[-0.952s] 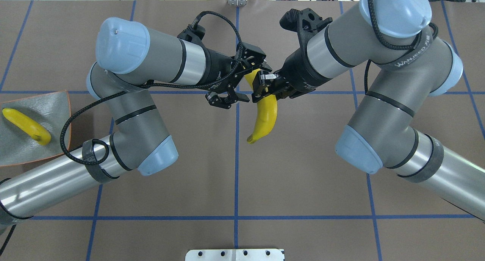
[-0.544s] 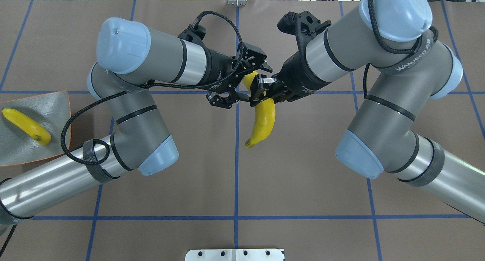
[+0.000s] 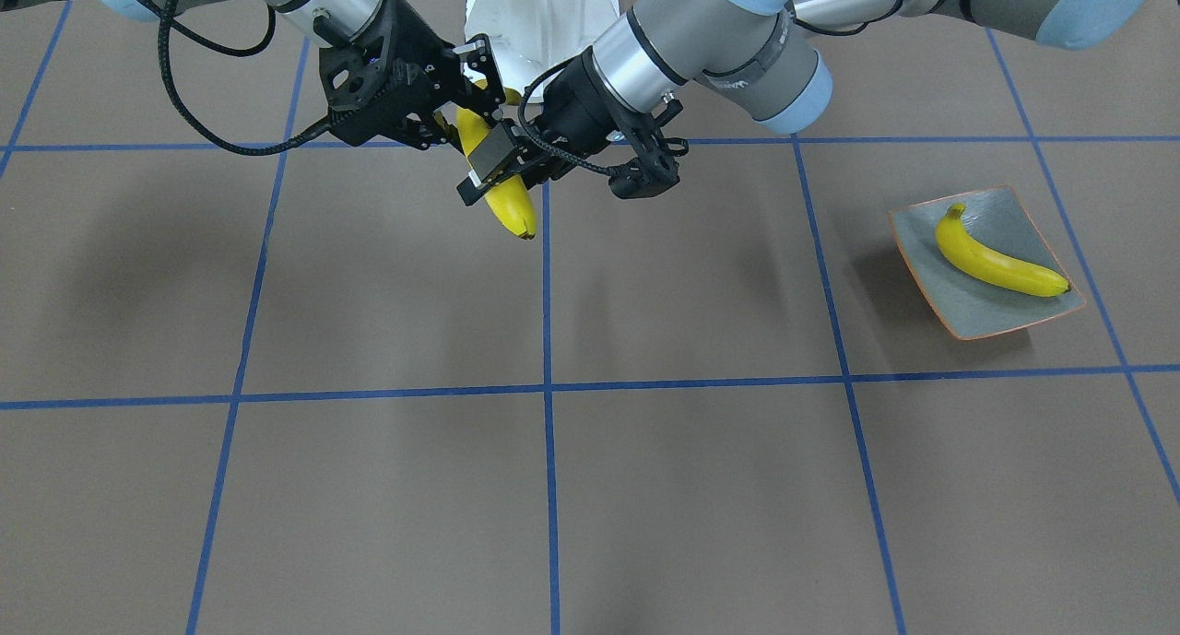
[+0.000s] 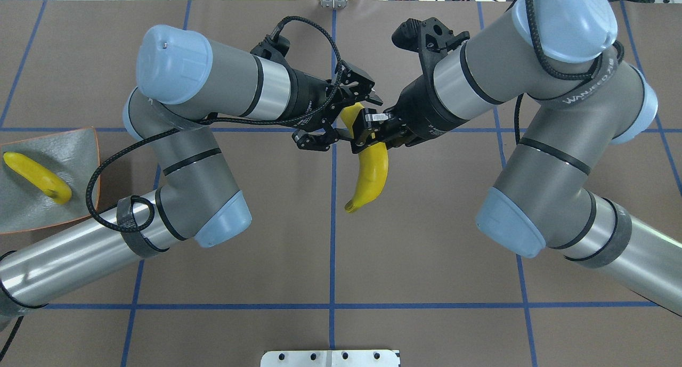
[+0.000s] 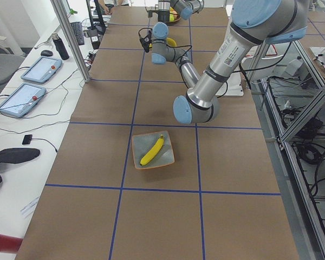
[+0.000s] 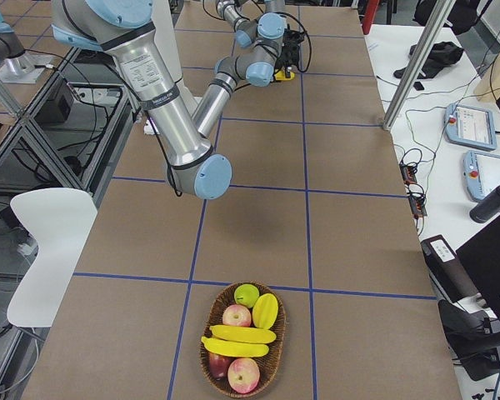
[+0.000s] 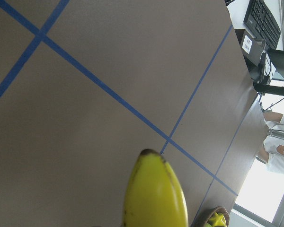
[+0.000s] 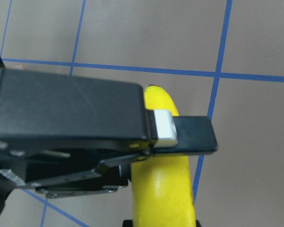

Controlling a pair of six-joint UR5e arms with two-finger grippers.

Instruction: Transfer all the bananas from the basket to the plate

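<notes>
Nearest, one banana (image 3: 991,262) is laid on the plate (image 3: 977,308). Well beyond the plate, a second banana (image 4: 373,172) is pinched in mid-air by the right gripper (image 4: 370,130), with the fingers (image 4: 318,139) of the left gripper (image 4: 343,114) spread about it. Farthest from the plate, two more bananas (image 6: 242,333) are held in the basket (image 6: 283,333).

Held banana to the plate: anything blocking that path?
Nothing visible lies on the table between them. The held banana hangs mid-table in the right tool, its top end inside the open left tool. The plate sits off to the robot's left, with one banana on it and bare space beside.
</notes>
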